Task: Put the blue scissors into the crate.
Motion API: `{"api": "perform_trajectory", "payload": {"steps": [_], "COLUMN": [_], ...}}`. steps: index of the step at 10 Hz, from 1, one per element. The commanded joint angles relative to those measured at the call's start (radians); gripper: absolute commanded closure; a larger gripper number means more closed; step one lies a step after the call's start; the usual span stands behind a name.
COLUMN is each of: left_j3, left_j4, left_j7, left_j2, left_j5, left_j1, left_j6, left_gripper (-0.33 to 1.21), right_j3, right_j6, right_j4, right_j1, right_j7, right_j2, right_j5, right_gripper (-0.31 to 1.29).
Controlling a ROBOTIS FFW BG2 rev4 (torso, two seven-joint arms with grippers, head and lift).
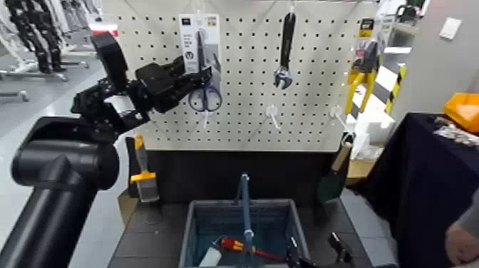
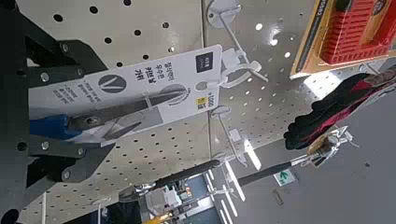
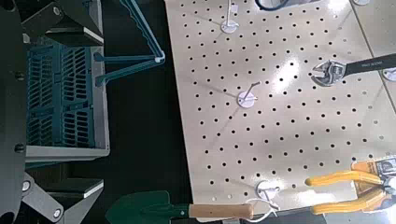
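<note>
- The blue scissors (image 1: 205, 98) (image 2: 121, 111), with two rounded blue loop handles and slim dark blades, are at the upper left part of the pegboard, at the left gripper.
- Their blades lie along a tall white retail card (image 1: 188, 32) (image 2: 191, 67) printed with black text, a round dark emblem and a small yellow patch; in the head view the blades point up and the loops hang below the card.
- The card's top end is at a white wire hook (image 2: 245, 67); whether its weight rests there cannot be told.
- The left gripper (image 1: 202, 77) (image 2: 107, 110), black and angular, reaches in from the left at the scissors' lower part. Its jaws stand apart, one to either side of the card and scissors; whether they press on anything cannot be told.
- The right gripper (image 1: 317, 251) (image 3: 103, 112), also black, is low at the near right, by the crate's right side, with its jaws apart and nothing between their tips.
- The crate (image 1: 191, 232) (image 3: 65, 152), a rectangular grey-blue plastic basket with slotted sides and a blue central handle bar, stands below the pegboard, its handle upright. A red and orange screwdriver (image 1: 265, 252) lies inside.
- The cream perforated pegboard (image 1: 246, 71) (image 2: 89, 56) (image 3: 224, 121) also carries a black-handled adjustable wrench (image 1: 286, 53) (image 3: 364, 67), to the right of the scissors and well apart from them.
- A person's hand (image 1: 463, 244) shows at the near right edge, well apart from the crate.
</note>
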Motion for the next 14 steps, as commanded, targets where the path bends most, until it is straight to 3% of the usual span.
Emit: {"api": "perform_trajectory", "payload": {"steps": [1, 11, 14], "left_j3": [-0.002, -0.001, 0.006], "left_j4": [-0.009, -0.027, -0.081], "left_j7": [0.01, 0.03, 0.032], "left_j2": [0.0, 0.003, 0.003], "left_j5": [-0.01, -0.032, -0.027], "left_j1": [-0.003, -0.008, -0.004], "left_j6": [0.002, -0.005, -0.012], "left_gripper": [1.06, 1.14, 1.14], "right_j3": [0.0, 0.0, 0.002], "right_j6": [0.001, 0.005, 0.008], "right_j4": [0.0, 0.0, 0.0], "right_j1": [0.001, 0.001, 0.003], "right_j7": [0.0, 0.0, 0.0], "right_j2": [0.0, 0.002, 0.0], "right_j5": [0.0, 0.0, 0.0], "right_gripper": [0.22, 0.22, 0.22]}}
